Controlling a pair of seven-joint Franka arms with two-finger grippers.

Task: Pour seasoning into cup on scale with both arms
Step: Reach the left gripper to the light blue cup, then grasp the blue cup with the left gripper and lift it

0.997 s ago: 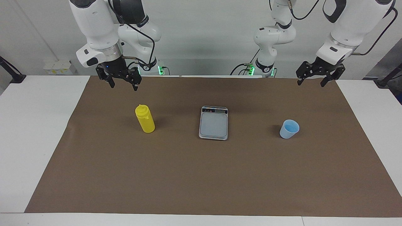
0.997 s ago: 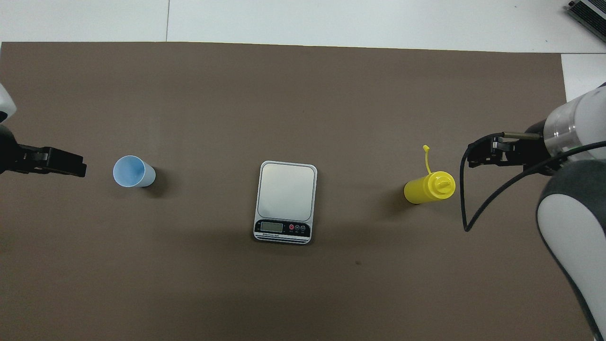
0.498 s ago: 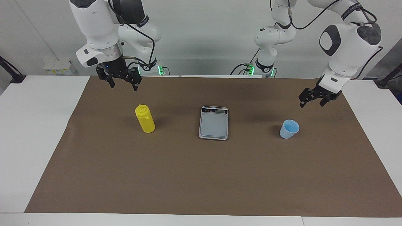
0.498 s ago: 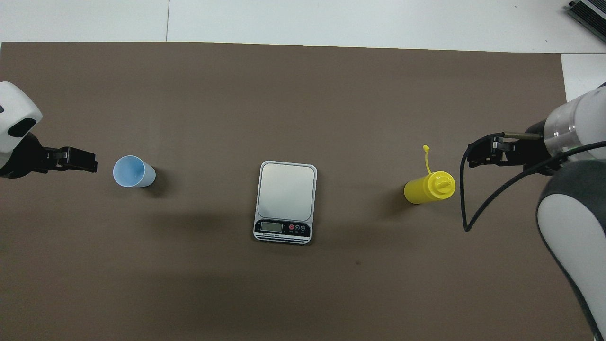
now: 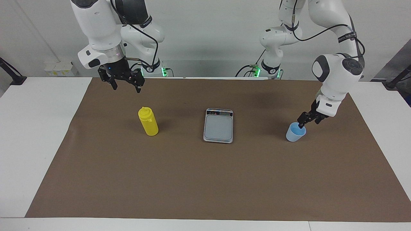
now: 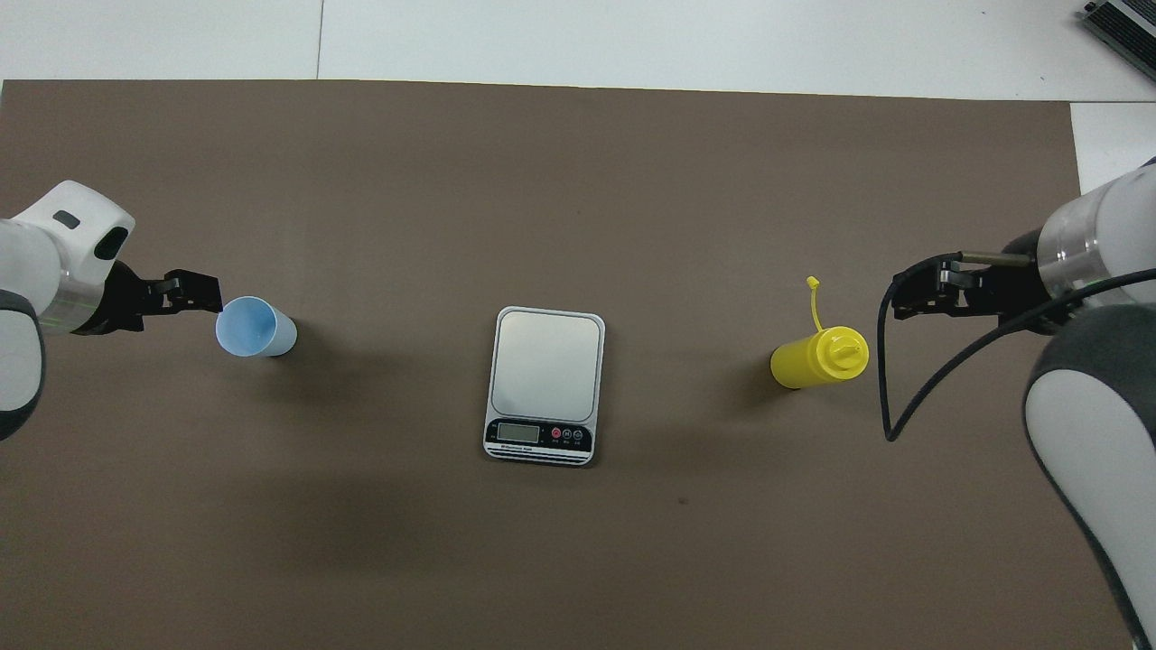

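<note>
Right gripper (image 5: pixel 125 88): raised over the brown mat (image 5: pixel 205 179) at the right arm's end, fingers spread apart, holding nothing; this arm waits.
Left gripper (image 5: pixel 307 122): low at the rim of the cup (image 5: pixel 295 132), on the side toward the left arm's end; jaws apart, one fingertip looks to be just above the rim, the cup not yet gripped.
Scale (image 5: pixel 218 125): flat on the mat mid-surface, display strip on the edge nearest the robots, nothing on its platform.
Cup: upright on the mat toward the left arm's end, well apart from the scale.
Seasoning (image 5: pixel 148 121): yellow bottle upright toward the right arm's end, well apart from the scale, tethered cap hanging off.
Surface (image 5: pixel 35 128): white, the mat covering most of it.
</note>
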